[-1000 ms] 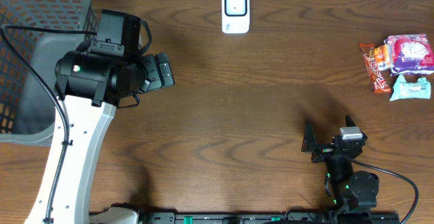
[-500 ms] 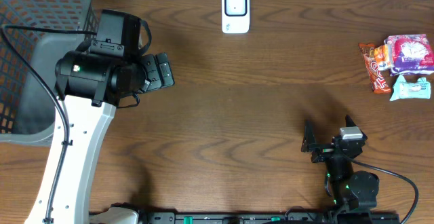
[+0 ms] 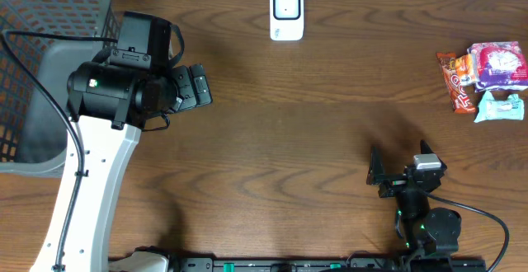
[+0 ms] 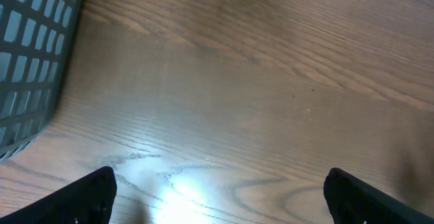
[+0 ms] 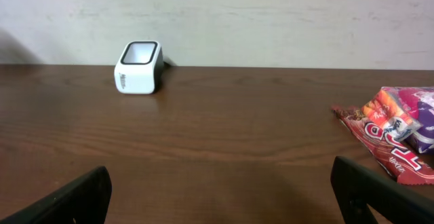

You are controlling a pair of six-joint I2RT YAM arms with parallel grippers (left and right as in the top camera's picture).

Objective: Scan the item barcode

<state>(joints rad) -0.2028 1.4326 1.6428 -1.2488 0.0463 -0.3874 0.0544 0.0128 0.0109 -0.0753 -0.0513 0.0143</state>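
Observation:
The white barcode scanner (image 3: 286, 12) stands at the table's far edge, also seen in the right wrist view (image 5: 139, 66). Four snack packets lie at the right edge: a red one, a small orange one, a purple one (image 3: 498, 66) and a pale teal one (image 3: 500, 106). The red and orange packets (image 5: 386, 132) also show in the right wrist view. My left gripper (image 3: 191, 88) hangs open over bare wood (image 4: 220, 200), left of centre. My right gripper (image 3: 400, 166) is held open above the table near the front edge (image 5: 220, 197), facing the scanner. Neither holds anything.
A grey mesh basket (image 3: 41, 58) fills the left side of the table, and its wall (image 4: 34, 61) shows in the left wrist view. A pale wall rises behind the scanner.

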